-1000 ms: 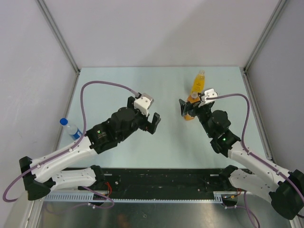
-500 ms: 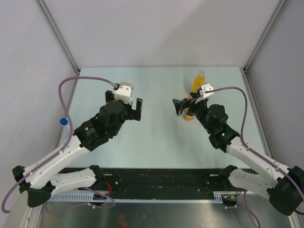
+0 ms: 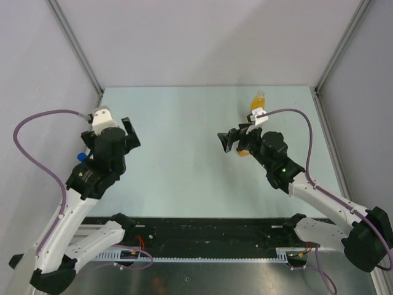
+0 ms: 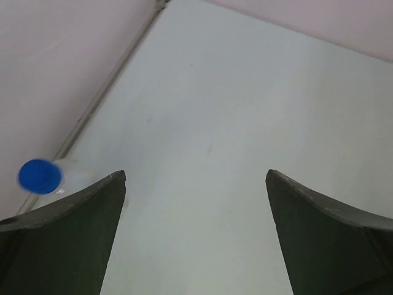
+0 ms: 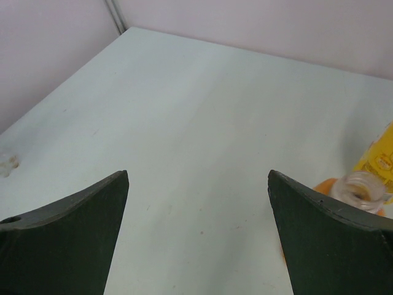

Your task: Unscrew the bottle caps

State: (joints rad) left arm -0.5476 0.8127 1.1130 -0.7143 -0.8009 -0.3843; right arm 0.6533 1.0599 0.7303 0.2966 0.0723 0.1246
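Note:
My left gripper (image 3: 130, 134) is open and empty near the table's left side. The blue cap (image 3: 80, 157) of the clear water bottle peeks out just left of that arm. In the left wrist view the blue cap (image 4: 40, 176) sits on the clear bottle (image 4: 69, 169) beside my left finger, outside the open gripper (image 4: 196, 184). My right gripper (image 3: 225, 142) is open and empty, just left of the short orange bottle (image 3: 244, 150). The tall yellow-orange bottle (image 3: 258, 103) stands behind it. In the right wrist view the short bottle's pale translucent top (image 5: 362, 186) shows beside my right finger, outside the gripper (image 5: 198, 181).
Grey walls with metal posts enclose the pale green table (image 3: 190, 117) on three sides. The left wall runs close beside the water bottle. A black rail (image 3: 202, 230) with both arm bases lines the near edge.
My left arm has swung left and back toward the water bottle at the left wall. My right gripper has moved a little left, away from the orange bottle. Both stay open.

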